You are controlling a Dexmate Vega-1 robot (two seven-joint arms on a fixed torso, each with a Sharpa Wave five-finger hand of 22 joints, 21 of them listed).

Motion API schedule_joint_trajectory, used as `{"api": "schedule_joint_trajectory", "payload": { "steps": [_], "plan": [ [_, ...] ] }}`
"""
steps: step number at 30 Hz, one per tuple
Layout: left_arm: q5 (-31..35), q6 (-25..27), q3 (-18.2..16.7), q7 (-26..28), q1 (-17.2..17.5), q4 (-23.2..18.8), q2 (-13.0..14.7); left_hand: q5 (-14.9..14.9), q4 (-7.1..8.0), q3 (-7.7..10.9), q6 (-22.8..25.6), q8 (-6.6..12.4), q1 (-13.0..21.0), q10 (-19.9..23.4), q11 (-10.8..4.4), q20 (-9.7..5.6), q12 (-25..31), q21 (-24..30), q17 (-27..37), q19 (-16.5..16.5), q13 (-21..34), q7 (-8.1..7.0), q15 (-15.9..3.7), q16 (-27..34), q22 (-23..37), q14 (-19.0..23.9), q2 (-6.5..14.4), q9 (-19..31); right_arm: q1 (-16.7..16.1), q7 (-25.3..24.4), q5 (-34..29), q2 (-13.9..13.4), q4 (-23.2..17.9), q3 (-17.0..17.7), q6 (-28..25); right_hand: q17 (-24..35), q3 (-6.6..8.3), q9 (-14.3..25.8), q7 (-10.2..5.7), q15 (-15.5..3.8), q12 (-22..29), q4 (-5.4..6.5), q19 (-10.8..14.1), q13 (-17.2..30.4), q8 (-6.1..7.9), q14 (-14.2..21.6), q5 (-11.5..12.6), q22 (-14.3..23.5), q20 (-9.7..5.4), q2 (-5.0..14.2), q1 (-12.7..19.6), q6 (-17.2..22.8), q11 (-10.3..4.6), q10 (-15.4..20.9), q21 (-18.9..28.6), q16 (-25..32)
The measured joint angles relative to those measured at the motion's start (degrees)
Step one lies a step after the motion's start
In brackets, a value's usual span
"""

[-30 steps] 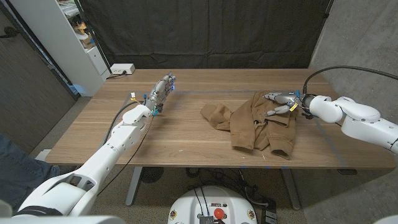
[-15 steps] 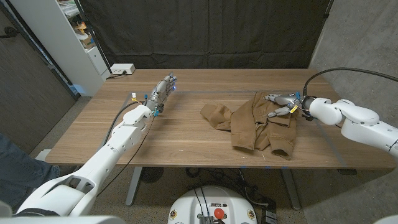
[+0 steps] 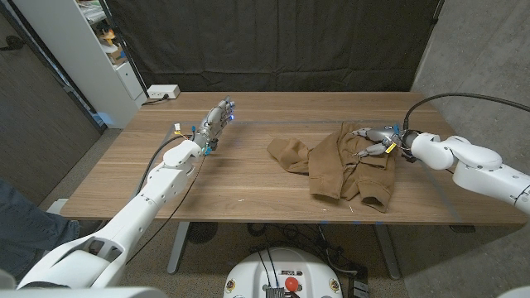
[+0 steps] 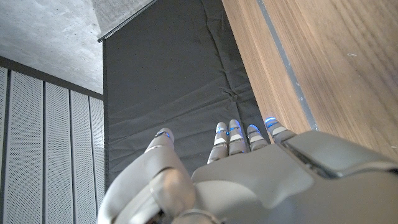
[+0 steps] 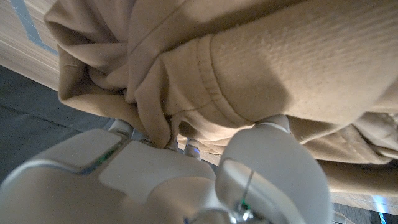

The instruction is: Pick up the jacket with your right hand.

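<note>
Right hand closing on the jacket

The right hand pinches fabric at the jacket edge nearest the table's right side; the jacket stretches leftward. The left hand, empty and spread, stands well apart.

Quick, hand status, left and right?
Left hand: open, fingers extended, holding nothing.
Right hand: fingers in the jacket folds, thumb pressing the cloth; a firm grip cannot be told.

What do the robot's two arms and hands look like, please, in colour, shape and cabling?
Both arms have smooth white rounded shells. The left hand and right hand are silver-grey metal; blue lights show on the left fingertips. A black cable arcs to the right wrist; a small yellow tag marks that wrist.
</note>
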Motion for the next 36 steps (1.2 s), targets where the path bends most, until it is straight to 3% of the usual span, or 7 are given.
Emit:
{"api": "schedule_joint_trajectory", "payload": {
  "steps": [5,12,17,25,27,31,36],
  "plan": [
    [-0.1,0.0,0.0,0.2,0.1,-0.3,0.0,0.0,0.00,0.00,0.0,0.00,0.0,0.0,0.00,0.10,0.0,0.0,0.3,0.1,0.0,0.00,0.00,0.0,0.0,0.0,0.0,0.0,0.5,-0.5,-0.1,0.5,1.1,-0.3,0.9,0.4,0.01,0.3,-0.25,-0.04,0.9,0.01,0.0,0.5,0.63,1.1,0.0,0.0,0.00,-0.56,1.6,2.9,0.30,2.6,0.6,1.9],
    [-0.1,0.0,-0.1,0.3,0.2,-0.3,-0.2,0.0,0.01,0.00,0.2,0.00,0.0,0.0,0.00,0.19,0.0,0.0,0.3,0.2,0.0,-0.20,0.00,0.0,0.0,0.0,0.0,0.0,1.1,-1.6,-0.2,1.3,2.5,-0.6,1.9,0.4,0.56,0.9,-0.86,-0.21,2.3,0.56,2.8,1.7,0.85,2.2,-1.8,0.0,0.28,-1.88,3.0,5.5,-0.56,7.0,1.0,5.7],
    [-0.2,0.0,-0.1,0.4,0.2,-0.3,-0.3,0.0,0.01,0.00,0.2,0.00,-0.1,0.0,0.00,0.40,0.0,0.0,0.3,0.0,0.0,-0.20,0.00,0.0,0.0,0.0,0.1,0.0,1.3,-2.4,-0.2,1.7,3.3,-0.8,2.5,0.4,0.80,1.4,-1.24,-0.63,3.4,0.80,5.6,2.6,2.45,4.5,-3.8,0.0,-0.10,-2.94,4.0,9.2,-1.03,9.2,1.0,7.9],
    [-0.2,0.0,-0.1,0.4,0.2,-0.2,-0.4,0.0,0.01,0.00,0.2,0.00,-0.3,0.0,0.00,0.40,0.0,0.0,0.3,0.0,0.3,-0.20,0.00,0.0,0.0,0.0,0.3,0.0,1.4,-4.7,-0.3,2.3,4.4,-0.8,3.3,0.4,1.84,6.2,-1.63,-0.99,8.9,1.84,10.1,8.1,8.15,8.7,-10.2,0.8,0.61,-5.36,7.3,19.2,-3.48,15.7,2.9,15.0],
    [-0.2,0.0,-0.1,0.4,0.2,-0.2,-0.4,0.0,0.01,0.00,0.2,0.00,-0.3,0.0,0.00,0.39,0.0,0.0,0.3,0.0,0.3,-0.20,0.00,0.0,0.0,0.0,0.3,0.0,1.4,-4.7,-0.3,2.4,4.6,-0.9,3.3,0.4,2.18,7.6,-1.33,-1.10,10.8,2.18,13.2,10.1,9.87,11.1,-11.8,0.9,0.52,-5.94,8.4,21.9,-4.07,16.9,3.2,16.4],
    [-0.2,-0.1,-0.1,0.4,0.1,0.1,-0.5,0.0,0.01,0.00,0.2,0.00,-0.3,0.0,0.00,0.39,0.0,0.0,0.3,0.0,0.3,-0.20,0.00,0.0,0.0,0.0,0.3,0.0,1.4,-6.4,-0.4,2.7,4.8,-0.9,3.8,0.4,3.27,8.5,-0.69,-0.72,14.7,3.27,13.9,14.7,13.22,14.6,-14.8,2.4,1.18,-6.42,11.6,25.5,-4.43,18.5,6.4,18.8],
    [-0.3,-0.3,0.0,0.2,-0.1,0.5,-0.7,0.0,-0.23,-0.24,0.2,0.00,-0.3,0.0,0.00,0.39,0.0,0.0,0.3,0.0,0.3,-0.20,0.00,0.0,0.0,0.0,0.3,0.0,1.4,-7.5,-0.5,3.1,5.1,-0.9,4.0,0.5,4.12,11.3,-0.49,-0.60,17.9,4.12,14.6,19.4,15.50,16.1,-16.2,3.3,1.83,-7.46,13.5,26.3,-4.52,18.6,8.9,19.2]
  ]
}}
